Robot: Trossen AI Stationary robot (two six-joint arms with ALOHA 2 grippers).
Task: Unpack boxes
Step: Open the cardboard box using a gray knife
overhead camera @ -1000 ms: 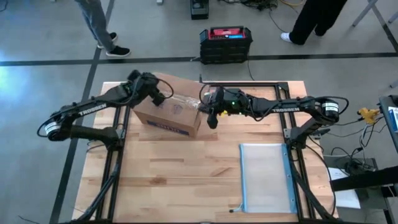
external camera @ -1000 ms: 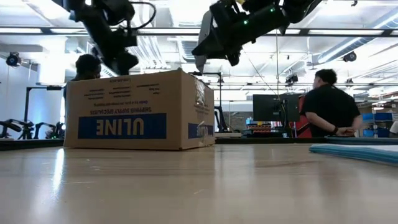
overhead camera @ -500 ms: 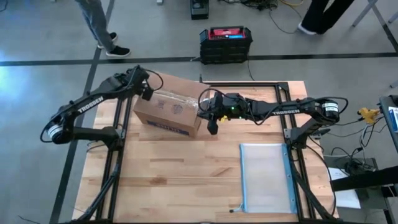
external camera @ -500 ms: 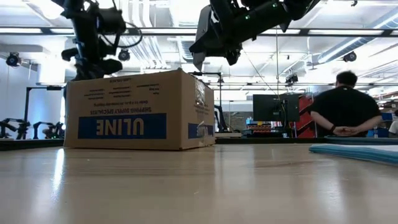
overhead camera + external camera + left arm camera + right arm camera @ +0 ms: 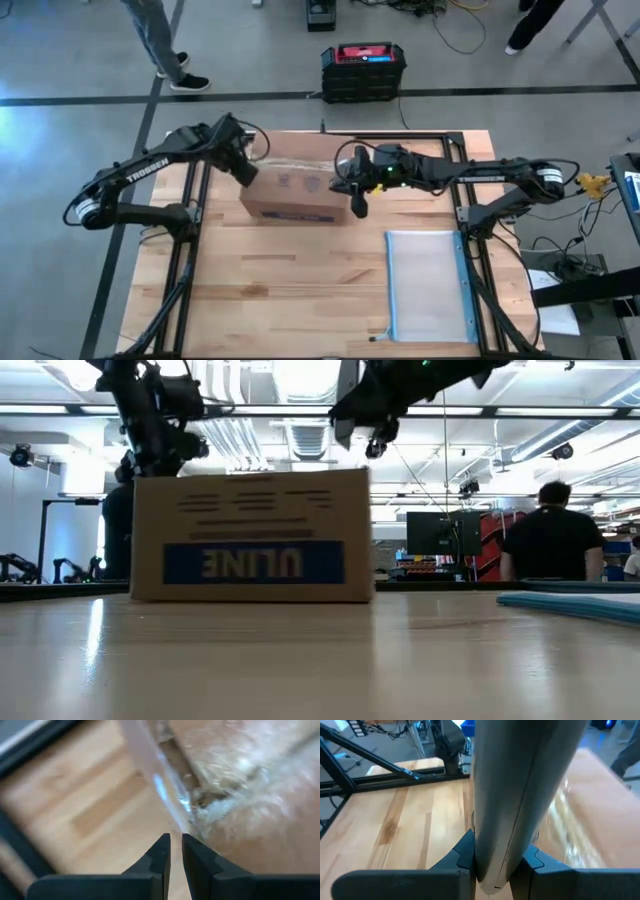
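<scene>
The brown cardboard box (image 5: 295,192) with the blue ULINE label (image 5: 254,563) rests flat on the table, long side facing the near edge. A clear tape strip (image 5: 159,787) runs along its top. My left gripper (image 5: 245,172) is at the middle of the box's left end, its fingers nearly together (image 5: 176,840), with the tape's end just ahead of them. My right gripper (image 5: 352,188) hovers above the box's right end (image 5: 362,480), shut on a long grey tool (image 5: 520,785). My left gripper has the end of the clear tape (image 5: 186,822) right at its fingertips; whether it touches the tape or the box, I cannot tell. My right gripper pinches the grey tool (image 5: 497,862) between its two fingers, which lie across it. The tool runs forward past the fingers, and its grey end (image 5: 359,207) points down and left over the box.
A clear blue-edged pouch (image 5: 425,285) lies flat at the near right of the table. A black crate with a red top (image 5: 363,68) stands on the floor past the far edge. People stand in the room behind (image 5: 550,540). Bare wood lies in front of the box.
The box has turned about flat on the table, from skewed to square with the near edge, and has slid a little toward the right edge. My left gripper has gone from over the box top to its left end. My right gripper with the tool has shifted right.
</scene>
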